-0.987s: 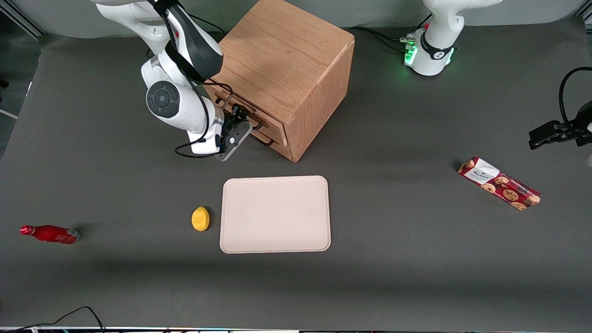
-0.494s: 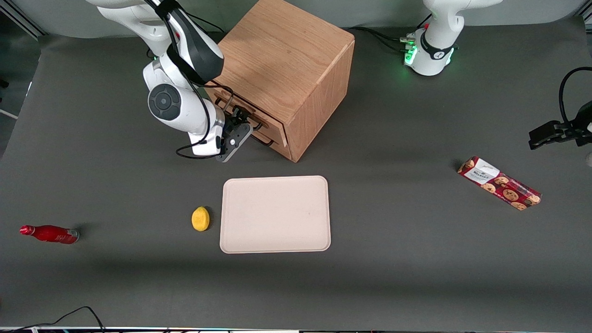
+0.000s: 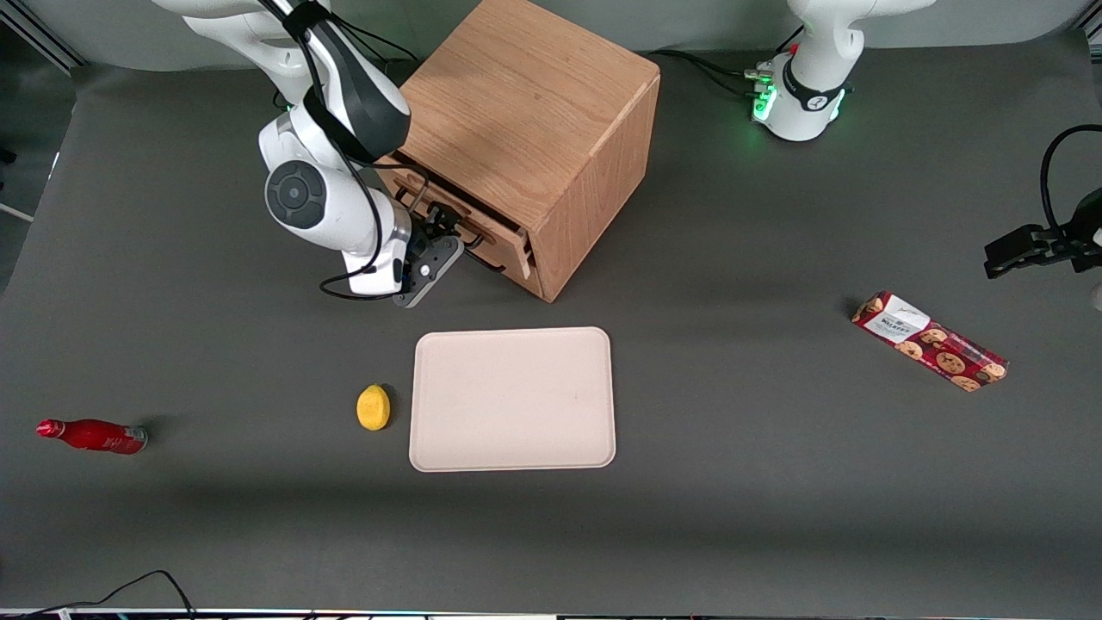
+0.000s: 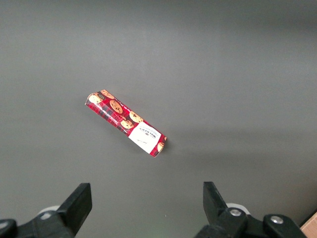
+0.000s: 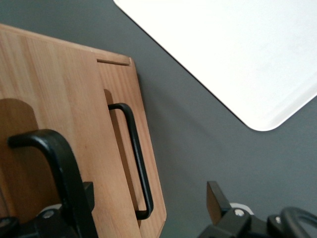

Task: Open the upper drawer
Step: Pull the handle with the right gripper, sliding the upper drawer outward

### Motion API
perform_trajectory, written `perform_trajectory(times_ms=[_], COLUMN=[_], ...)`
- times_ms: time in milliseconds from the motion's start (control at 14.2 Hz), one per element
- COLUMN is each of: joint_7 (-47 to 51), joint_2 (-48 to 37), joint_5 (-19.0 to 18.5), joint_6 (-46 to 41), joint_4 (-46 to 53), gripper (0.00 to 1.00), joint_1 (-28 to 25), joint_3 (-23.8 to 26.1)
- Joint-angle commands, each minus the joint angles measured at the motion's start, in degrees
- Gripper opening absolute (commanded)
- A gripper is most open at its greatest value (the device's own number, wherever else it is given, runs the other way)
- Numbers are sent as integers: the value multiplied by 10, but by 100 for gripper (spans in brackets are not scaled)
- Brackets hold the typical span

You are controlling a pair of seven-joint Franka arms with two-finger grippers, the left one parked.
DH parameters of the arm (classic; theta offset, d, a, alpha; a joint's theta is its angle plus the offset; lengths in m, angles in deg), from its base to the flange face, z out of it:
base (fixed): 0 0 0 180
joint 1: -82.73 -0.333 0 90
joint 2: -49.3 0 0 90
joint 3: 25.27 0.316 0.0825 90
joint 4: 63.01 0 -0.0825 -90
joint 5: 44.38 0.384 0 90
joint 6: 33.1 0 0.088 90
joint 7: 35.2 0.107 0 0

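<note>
The oak cabinet point(image 3: 525, 103) stands with its drawer fronts turned toward the working arm's end of the table. The upper drawer point(image 3: 498, 232) sticks out a little from the cabinet, its pale side edge showing. My gripper point(image 3: 441, 228) is at that drawer's front. In the right wrist view the upper drawer's panel point(image 5: 49, 89) stands proud of the lower drawer point(image 5: 124, 89). The upper drawer's black bar handle point(image 5: 59, 158) runs right by one finger point(image 5: 88, 194). The gripper point(image 5: 151, 201) is open, fingers wide apart. The lower drawer's handle point(image 5: 136, 158) lies between them, farther off.
A pale tray point(image 3: 513, 399) lies nearer the front camera than the cabinet, with a yellow lemon point(image 3: 373, 406) beside it. A red bottle point(image 3: 90, 436) lies toward the working arm's end. A cookie pack point(image 3: 930, 341) lies toward the parked arm's end.
The wrist and gripper have drawn away from the cabinet, and the upper drawer has slid out a little with them.
</note>
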Motion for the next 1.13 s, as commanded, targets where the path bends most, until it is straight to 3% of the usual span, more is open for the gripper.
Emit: perform_trajectory(times_ms=[0,353,1058], joint_7=[-15,-15,-15], joint_2=[4,13,17], joint_5=[3,-23,-28], joint_6=[10,13,13], joint_4=[1,9,36], gripper=[100,100,100], joint_1=[2,2,2], joint_3=[-9,-35,-69])
